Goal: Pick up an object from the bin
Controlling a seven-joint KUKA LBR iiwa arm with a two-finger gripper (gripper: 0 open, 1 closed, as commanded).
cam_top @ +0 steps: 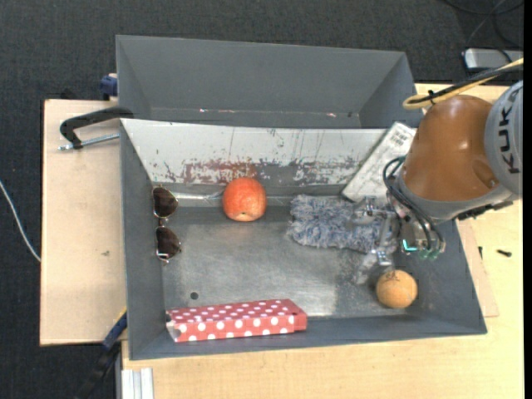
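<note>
The gripper (378, 252) sits low at the right of the grey metal bin (266, 268), at the edge of the crumpled blue-grey knitted cloth (328, 223), near the small round orange ball (396, 289). I cannot tell how far open it is or whether it holds anything. The pick looks unfinished, with lifting still to do.

The arm (507, 140) reaches in from the right, its orange-covered wrist (449, 152) bulking at the far right. Dark cables (416, 223) loop beneath it. The hand (376, 249) points downward, set low, right of centre.

Bin floor (249, 264) lies bare in the middle — ringed by sunglasses (165, 223), red fruit (243, 199), cloth (328, 223), orange (396, 289), dotted box (235, 319).
</note>
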